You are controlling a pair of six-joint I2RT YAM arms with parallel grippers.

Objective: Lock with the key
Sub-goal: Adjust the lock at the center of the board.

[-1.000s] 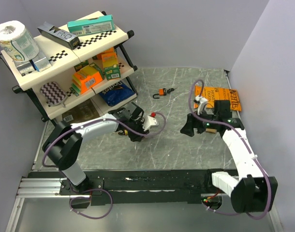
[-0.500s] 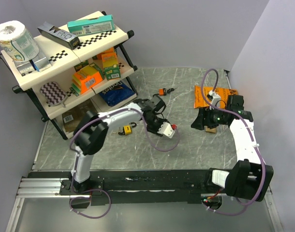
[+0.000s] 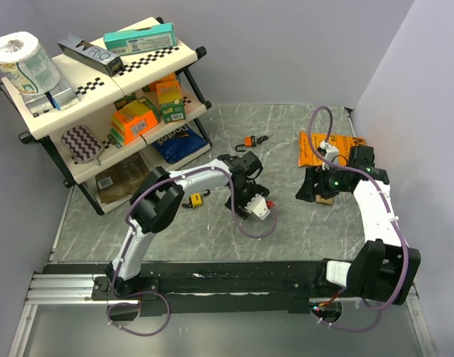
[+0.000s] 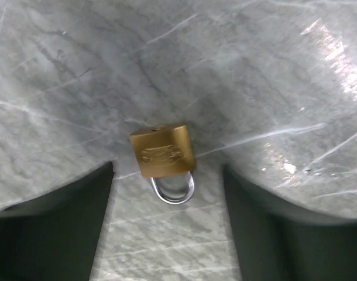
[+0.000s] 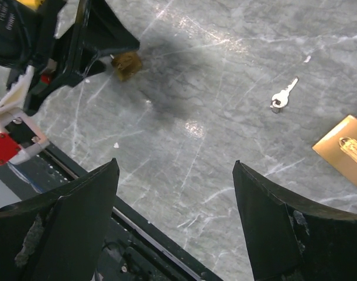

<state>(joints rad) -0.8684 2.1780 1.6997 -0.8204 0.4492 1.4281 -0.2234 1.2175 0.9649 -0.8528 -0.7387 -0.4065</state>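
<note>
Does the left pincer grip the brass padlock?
No, the padlock lies on the table inside the open left pincer, touching neither side.

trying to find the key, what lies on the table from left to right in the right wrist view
padlock → key → larger padlock

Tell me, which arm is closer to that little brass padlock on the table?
The left. The left arm has its jaws open either side of the brass padlock, right over it. The right arm hovers well off to the side, jaws open and empty.
</note>
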